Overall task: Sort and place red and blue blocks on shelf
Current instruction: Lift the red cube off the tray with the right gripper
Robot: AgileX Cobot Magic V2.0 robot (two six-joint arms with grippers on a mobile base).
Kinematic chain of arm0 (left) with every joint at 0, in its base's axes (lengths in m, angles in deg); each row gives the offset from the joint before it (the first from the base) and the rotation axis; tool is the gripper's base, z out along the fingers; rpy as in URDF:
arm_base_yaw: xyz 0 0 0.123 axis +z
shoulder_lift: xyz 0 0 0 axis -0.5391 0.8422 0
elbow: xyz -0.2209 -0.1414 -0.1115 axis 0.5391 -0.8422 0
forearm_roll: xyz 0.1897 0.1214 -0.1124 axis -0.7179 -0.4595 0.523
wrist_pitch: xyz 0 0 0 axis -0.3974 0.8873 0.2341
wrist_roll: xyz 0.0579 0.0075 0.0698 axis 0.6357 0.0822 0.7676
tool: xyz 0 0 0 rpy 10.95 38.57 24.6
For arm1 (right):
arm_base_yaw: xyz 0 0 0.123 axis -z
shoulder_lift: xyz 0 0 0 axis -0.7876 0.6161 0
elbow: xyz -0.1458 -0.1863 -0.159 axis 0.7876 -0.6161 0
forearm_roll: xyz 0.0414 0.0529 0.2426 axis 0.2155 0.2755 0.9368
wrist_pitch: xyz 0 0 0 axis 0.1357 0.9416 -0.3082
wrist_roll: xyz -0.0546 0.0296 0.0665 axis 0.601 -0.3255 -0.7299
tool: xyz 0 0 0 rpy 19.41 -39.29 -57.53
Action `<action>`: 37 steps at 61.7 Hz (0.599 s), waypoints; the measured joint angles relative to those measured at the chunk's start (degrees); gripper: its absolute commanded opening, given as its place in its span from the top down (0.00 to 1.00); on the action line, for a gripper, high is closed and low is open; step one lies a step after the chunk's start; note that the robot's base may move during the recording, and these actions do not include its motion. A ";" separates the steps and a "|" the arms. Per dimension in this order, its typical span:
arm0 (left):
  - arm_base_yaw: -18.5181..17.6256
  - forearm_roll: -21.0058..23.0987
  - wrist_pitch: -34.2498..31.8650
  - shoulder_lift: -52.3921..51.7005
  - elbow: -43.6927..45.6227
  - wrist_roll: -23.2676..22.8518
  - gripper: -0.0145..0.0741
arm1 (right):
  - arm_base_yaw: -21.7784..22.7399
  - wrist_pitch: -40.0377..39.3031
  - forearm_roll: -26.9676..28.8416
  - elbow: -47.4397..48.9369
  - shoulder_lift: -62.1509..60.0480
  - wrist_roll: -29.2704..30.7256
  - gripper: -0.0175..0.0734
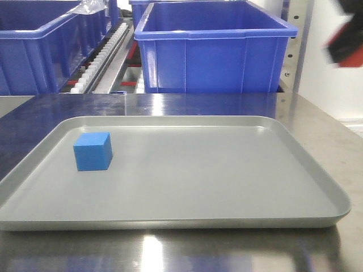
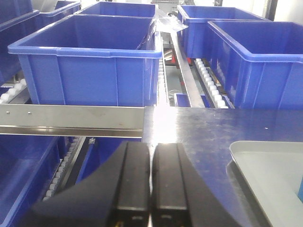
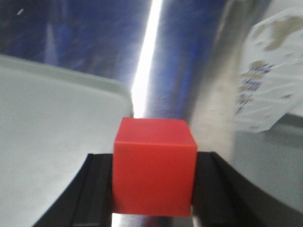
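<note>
While the right fingers [image 3: 97, 189] clamp the red block [image 3: 154, 165] between them — mid-carry, I judge — the left fingers [image 2: 134, 184] sit together, empty, the shelf [image 2: 71, 120] beyond them. Next needs a level placement; the blue block [image 1: 93, 151] waits, ungrasped.

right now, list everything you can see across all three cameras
blue block: one, bright blue, on the tray, left rear area
red block: one, bright red, held in the right pincer, just off the tray's edge
tray: one, grey, on the steel table
steel table: one, grey, under the tray
bins: at least four, blue, behind the table
shelf rail: one, grey steel with small screws, in front of the left bins
roller tracks: white rollers, between the bins
worn label: one, white, right side of the right wrist view
left pincer: black, shut, empty, at the table's left edge
right pincer: black, shut on the red block
</note>
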 measured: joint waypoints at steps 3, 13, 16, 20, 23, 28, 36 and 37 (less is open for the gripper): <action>0.00 0.00 0.00 0.00 0.00 0.00 0.70 | 2.27 -2.80 0.00 -3.34 -3.54 0.12 0.76; 0.00 0.00 0.00 0.00 0.00 0.00 0.70 | 8.05 -10.31 0.13 -12.97 -16.06 0.22 0.76; 0.00 0.00 0.00 0.00 0.00 0.00 0.70 | 8.82 -11.64 0.22 -15.08 -19.29 0.22 0.76; 0.00 0.00 0.00 0.00 0.00 0.00 0.70 | 9.34 -12.63 0.22 -17.48 -23.52 0.22 0.76; 0.00 0.00 0.00 0.00 0.00 0.00 0.70 | 9.34 -13.28 0.22 -19.13 -26.33 0.22 0.76; 0.00 0.00 0.00 0.00 0.00 0.00 0.70 | 9.34 -13.81 0.22 -21.69 -30.54 -0.30 0.76; 0.00 0.00 0.00 0.00 0.00 0.00 0.70 | 9.34 -13.93 -1.84 -24.48 -36.37 -0.55 0.76; 0.00 0.00 0.00 0.00 0.00 0.00 0.70 | 9.34 -13.93 -2.17 -24.73 -36.96 -0.55 0.76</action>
